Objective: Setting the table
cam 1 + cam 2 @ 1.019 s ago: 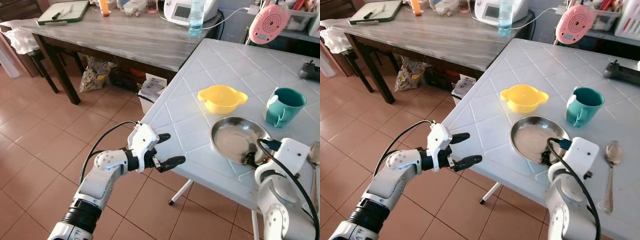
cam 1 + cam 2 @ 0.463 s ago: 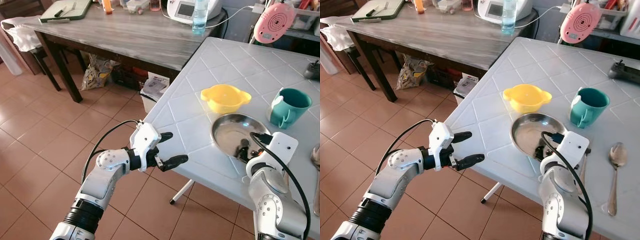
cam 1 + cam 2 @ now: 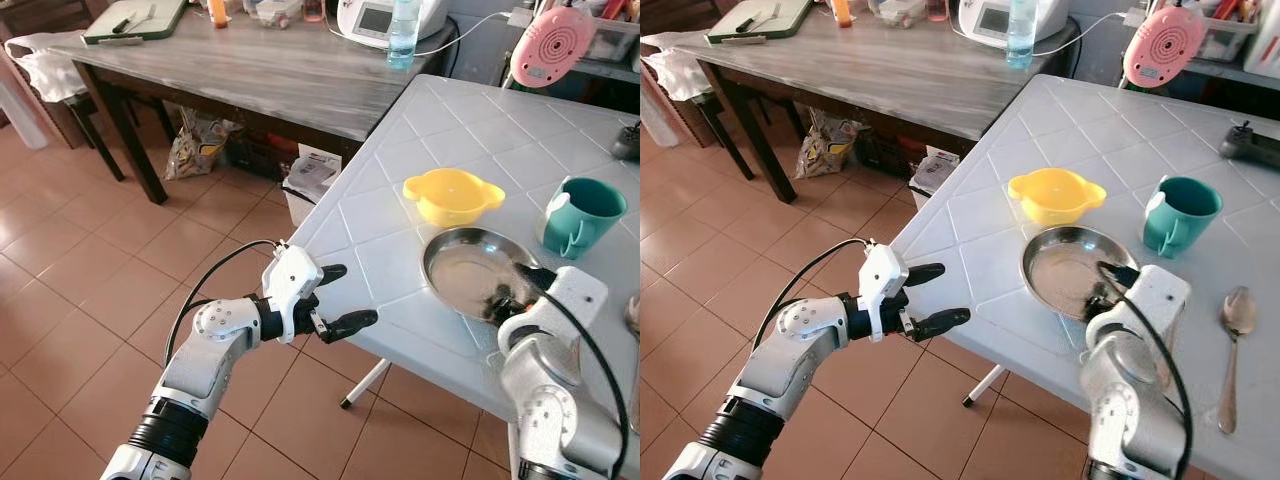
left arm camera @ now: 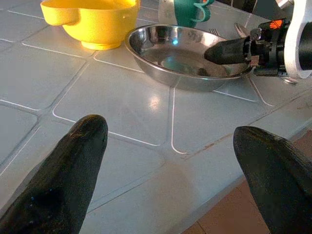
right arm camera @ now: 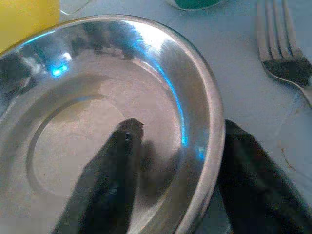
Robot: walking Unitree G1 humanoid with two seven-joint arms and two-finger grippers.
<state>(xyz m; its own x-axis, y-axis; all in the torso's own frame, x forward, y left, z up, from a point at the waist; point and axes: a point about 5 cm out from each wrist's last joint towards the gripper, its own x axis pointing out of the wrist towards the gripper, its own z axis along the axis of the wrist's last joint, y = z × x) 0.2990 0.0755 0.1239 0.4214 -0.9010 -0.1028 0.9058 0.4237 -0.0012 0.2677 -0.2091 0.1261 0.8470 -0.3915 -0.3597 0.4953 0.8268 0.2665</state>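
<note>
Right wrist view, right claw (image 5: 183, 180) straddling steel plate (image 5: 63, 122) rim, no legible writing

My head eyes look down over the desk (image 3: 440, 120) corner; both wrist cameras closely share the steel plate (image 5: 97, 122).

the left arm is reaching forward from the near left, its elbow bent and its silver forearm angling up toward the right. the left gripper (image 3: 338, 297) is hanging in the air with its two black fingers spread wide apart and pointing to the right, nothing lying between them. the right arm is rising from the near right, its white wrist tipped forward and down. the right gripper (image 5: 178, 180) is straddling a rim, one finger lying inside it and the other outside, the jaws parted.
</note>
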